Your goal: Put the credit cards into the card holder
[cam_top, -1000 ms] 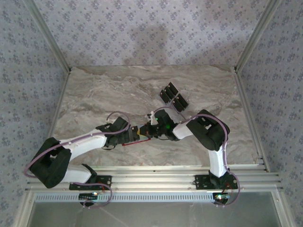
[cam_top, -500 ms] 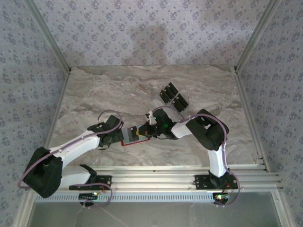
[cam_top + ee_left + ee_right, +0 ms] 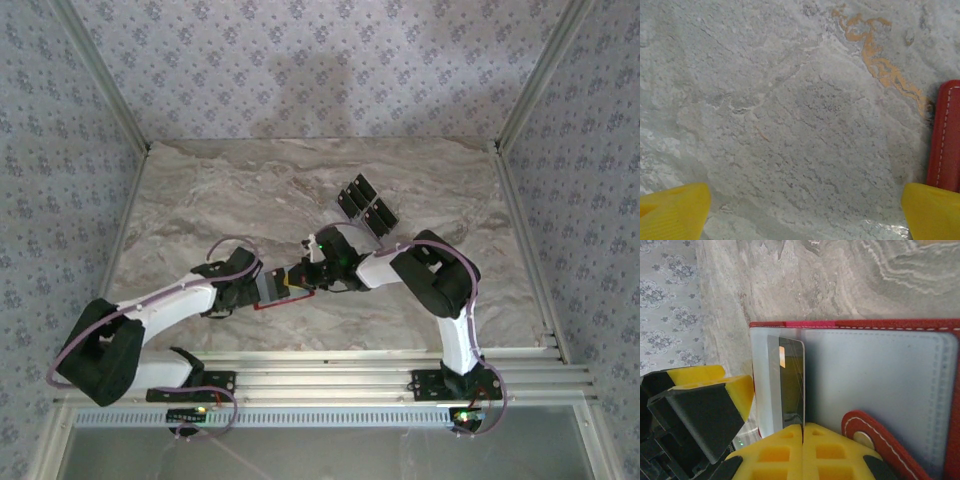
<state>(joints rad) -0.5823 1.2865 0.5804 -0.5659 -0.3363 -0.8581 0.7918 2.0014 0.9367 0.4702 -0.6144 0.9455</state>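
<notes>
Yellow pads of the right gripper [image 3: 803,429] are pressed together with no gap. Their tips meet the near end of one credit card [image 3: 791,382], which runs off toward 12 o'clock. I cannot tell whether they nip its edge or only butt against it. That card lies on the pale grey inside of the card holder [image 3: 880,375], under what looks like a clear pocket along the holder's 9 o'clock side. Part of it seems in, but the near end is not yet home. The holder lies open and flat, with its red snap tab [image 3: 862,432] at 3 o'clock of the fingertips.

On the left gripper [image 3: 804,212] the jaws stand wide apart, with only the bare marble table [image 3: 790,110] between them. The holder's red edge sits just beside one finger, at 3 o'clock in that wrist view. Seen from the right wrist, one left finger [image 3: 735,390] stands at the holder's 9 o'clock edge. I can't say whether it touches.

From above, the other credit cards [image 3: 366,206] lie in a black cluster at 1 o'clock of the two grippers, apart from the holder.

My read is that one card is partway seated and the insertion step is in hand. What is left is to push this one fully in, then fetch the cluster, card by card.
</notes>
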